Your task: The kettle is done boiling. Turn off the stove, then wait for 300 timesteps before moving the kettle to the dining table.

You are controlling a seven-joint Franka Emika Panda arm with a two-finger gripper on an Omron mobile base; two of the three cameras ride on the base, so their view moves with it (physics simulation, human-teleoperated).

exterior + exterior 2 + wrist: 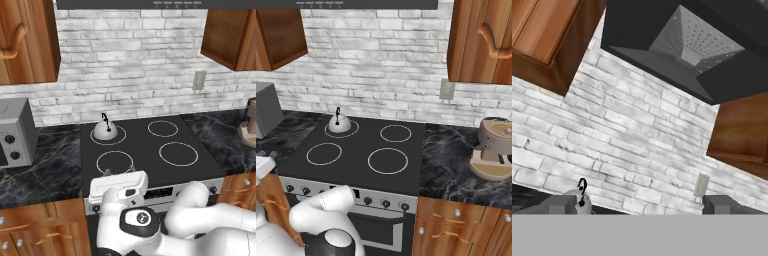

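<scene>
Domed silvery kettle (105, 131), thin black arched handle, sits on back-left ring of glossy black glass stove (145, 150). Gripper (639, 205) jaws spread wide, empty. Hand view adds perforated dark hood (687, 45).

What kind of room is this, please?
A home kitchen, it seems: a black stove with a small kettle on its back left burner, wooden cabinets on a brick wall, and a range hood above.
</scene>
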